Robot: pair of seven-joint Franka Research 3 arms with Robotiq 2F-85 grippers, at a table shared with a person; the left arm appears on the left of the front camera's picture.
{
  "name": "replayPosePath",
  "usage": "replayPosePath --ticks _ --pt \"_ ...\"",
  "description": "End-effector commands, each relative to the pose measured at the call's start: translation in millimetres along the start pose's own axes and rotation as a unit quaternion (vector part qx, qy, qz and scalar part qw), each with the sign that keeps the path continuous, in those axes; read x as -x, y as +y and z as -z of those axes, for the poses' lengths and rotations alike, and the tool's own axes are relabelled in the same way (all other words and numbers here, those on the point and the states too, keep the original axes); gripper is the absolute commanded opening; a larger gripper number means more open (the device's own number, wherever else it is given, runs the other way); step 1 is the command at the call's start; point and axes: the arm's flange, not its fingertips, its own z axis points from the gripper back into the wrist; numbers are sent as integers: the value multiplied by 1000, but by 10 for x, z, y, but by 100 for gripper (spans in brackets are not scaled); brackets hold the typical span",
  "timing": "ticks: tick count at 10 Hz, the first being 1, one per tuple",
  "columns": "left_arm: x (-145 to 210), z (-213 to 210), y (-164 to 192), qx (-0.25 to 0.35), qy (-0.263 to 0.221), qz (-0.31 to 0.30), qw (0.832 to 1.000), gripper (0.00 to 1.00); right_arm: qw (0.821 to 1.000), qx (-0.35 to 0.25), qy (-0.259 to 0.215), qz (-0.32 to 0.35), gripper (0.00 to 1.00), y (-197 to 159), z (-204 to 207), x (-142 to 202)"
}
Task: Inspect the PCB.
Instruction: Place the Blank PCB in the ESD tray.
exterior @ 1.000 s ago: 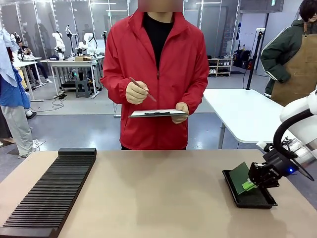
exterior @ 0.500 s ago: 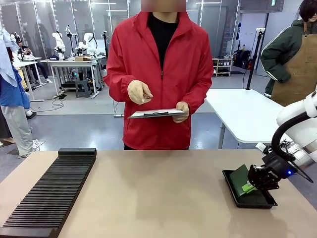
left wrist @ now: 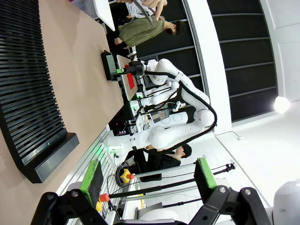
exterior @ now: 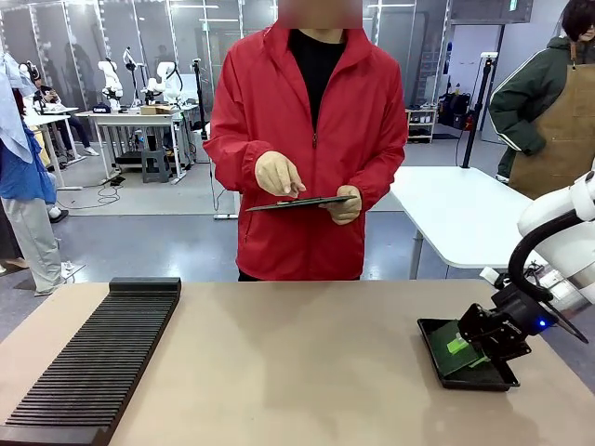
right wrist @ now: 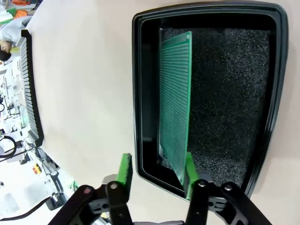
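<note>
On my right wrist view the right gripper (right wrist: 156, 169) sits at the bottom middle of the frame with its green pads (right wrist: 124, 168) spread apart. The PCB (right wrist: 176, 98) stands tilted inside the black tray (right wrist: 140, 93), its near end down between the pads. One pad looks to be just beside or touching the board's edge, the other stands clear of it, so I read the jaws as parted and the board let go, though I cannot tell for certain whether that one pad still touches. The board leans toward the tray's left wall in this view; its lower corner is hidden behind the pad. The tray's bottom rim is cut off by the finger bodies.

In the front view the right gripper (exterior: 476, 340) is at the lower right, over the tray (exterior: 437, 358), and the PCB (exterior: 454, 346) shows as a dark green board, partly hidden by the black fingers.

On my left wrist view the left gripper (left wrist: 147, 174) is at the bottom of the frame, jaws wide apart with nothing between them. A black ribbed rack (left wrist: 28, 89) fills the upper left, cut off by the frame edge.

Across the table a person in a red jacket (exterior: 311, 139) holds a clipboard (exterior: 302, 202), seen nearly edge-on. I can read no writing or labels anywhere.
</note>
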Motion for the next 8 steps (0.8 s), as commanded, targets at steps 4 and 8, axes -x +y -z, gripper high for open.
replayPosePath --ticks 4,8 --pt "4 -1 -27 -3 3 0 1000 100 998 53 -45 0 99 286 -273 191" --pt "4 -1 -27 -3 3 0 1000 100 998 39 -47 -14 100 284 -368 165"
